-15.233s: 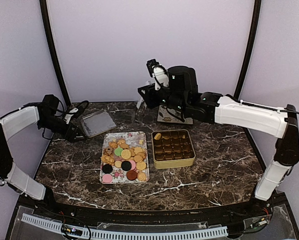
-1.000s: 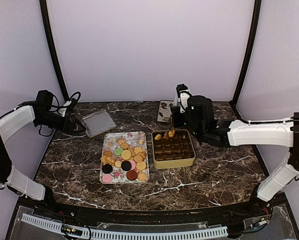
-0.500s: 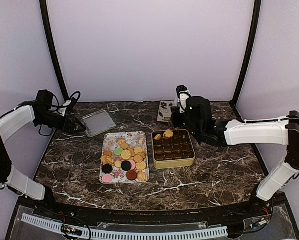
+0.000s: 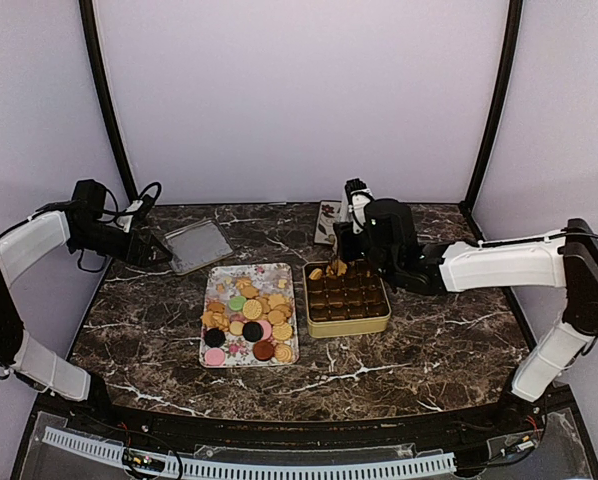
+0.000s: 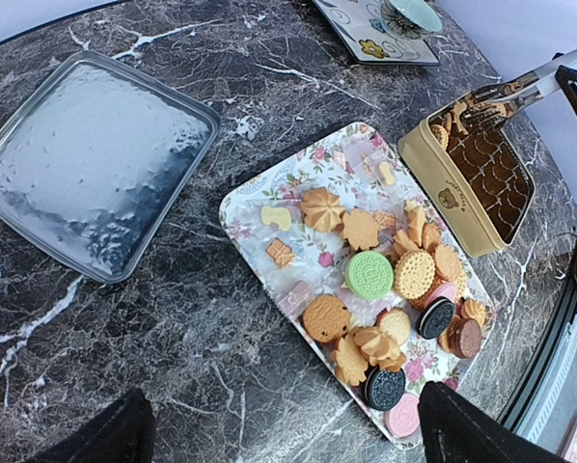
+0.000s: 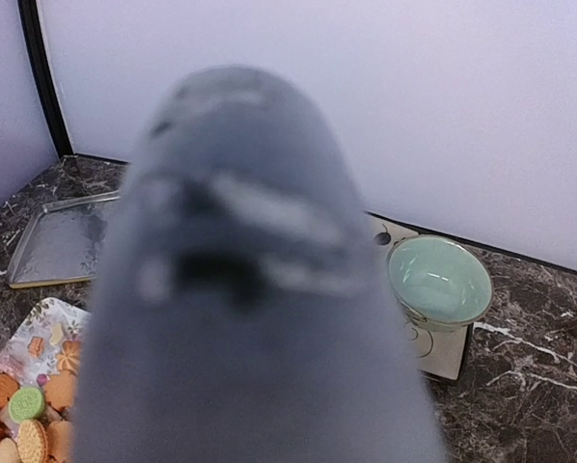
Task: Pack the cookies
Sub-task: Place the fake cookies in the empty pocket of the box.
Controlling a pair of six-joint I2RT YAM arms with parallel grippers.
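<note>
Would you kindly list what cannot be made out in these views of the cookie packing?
Left wrist: the tongs run off the right edge; their handle end is cut off.
Top external: whether the tongs hold anything over the tin is too small to tell.
Right wrist: a blurred grey shape at the lens hides the tin and most cookies.

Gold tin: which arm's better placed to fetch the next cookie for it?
Right, likely. The right gripper holds tongs over the gold tin, beside the flowery tray of cookies. The left gripper hangs open and empty by the silver lid.
</note>
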